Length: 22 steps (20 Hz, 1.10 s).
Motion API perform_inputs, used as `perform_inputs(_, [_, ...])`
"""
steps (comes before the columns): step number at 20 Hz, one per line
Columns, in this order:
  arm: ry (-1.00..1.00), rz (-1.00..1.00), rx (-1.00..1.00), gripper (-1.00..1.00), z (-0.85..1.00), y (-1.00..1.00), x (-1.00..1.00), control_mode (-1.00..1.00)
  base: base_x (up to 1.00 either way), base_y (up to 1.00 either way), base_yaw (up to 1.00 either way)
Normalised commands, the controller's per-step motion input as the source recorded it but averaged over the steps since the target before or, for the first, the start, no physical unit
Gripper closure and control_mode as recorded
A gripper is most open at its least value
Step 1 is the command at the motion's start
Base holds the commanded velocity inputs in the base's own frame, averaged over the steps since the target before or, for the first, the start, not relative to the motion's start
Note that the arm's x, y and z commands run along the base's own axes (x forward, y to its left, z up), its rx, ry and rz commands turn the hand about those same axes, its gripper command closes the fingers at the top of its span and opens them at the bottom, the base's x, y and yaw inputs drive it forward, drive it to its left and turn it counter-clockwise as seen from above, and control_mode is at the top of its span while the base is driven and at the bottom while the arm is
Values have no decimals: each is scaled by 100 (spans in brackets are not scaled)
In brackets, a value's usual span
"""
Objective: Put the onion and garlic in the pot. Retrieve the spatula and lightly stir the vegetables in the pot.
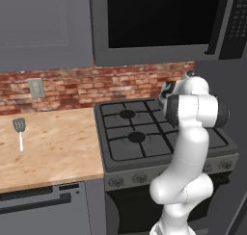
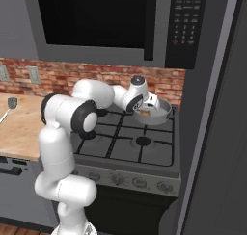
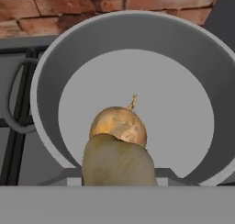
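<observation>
From the left base view, the spatula [image 1: 19, 131] lies on the tabletop [image 1: 58, 152] near its back left part, slotted head toward the brick wall and handle running toward the front edge, so its long axis goes roughly front to back. It sits well apart from the stove [image 1: 144, 133], and the arm is turned away from it toward the stove's back right corner.

From the right base view, the gripper [image 2: 147, 110] hangs over the pot [image 2: 161, 114], which stands on the back right burner. The spatula shows at the far left edge, so the later reach for it will mean a wide swing to the robot's left across the whole stove.

In the hand view the pot lies straight ahead and open below the gripper. The onion [image 3: 118, 126] sits on the pot's floor, stem pointing away. Directly in front of it, close to the camera, is the garlic [image 3: 118, 162], probably gripped between the half-closed jaws, though the fingertips are hidden behind it. The drop is straight down into the pot.
</observation>
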Motion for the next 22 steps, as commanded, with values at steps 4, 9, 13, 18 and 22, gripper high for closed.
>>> perform_inputs(4, [0, 0, 0, 100, -28, 0, 8, -100, 0, 0, 0])
perform_inputs(9, [0, 0, 0, 100, -2, -2, 11, -100, 0, 0, 0])
perform_inputs(13, [0, 0, 1, 100, 0, -9, 3, -100, 0, 0, 0])
perform_inputs(18, [0, 0, 1, 100, 0, -17, 0, -100, 0, 0, 0])
perform_inputs(22, [0, 0, 0, 100, 0, -21, 3, -100, 0, 0, 0])
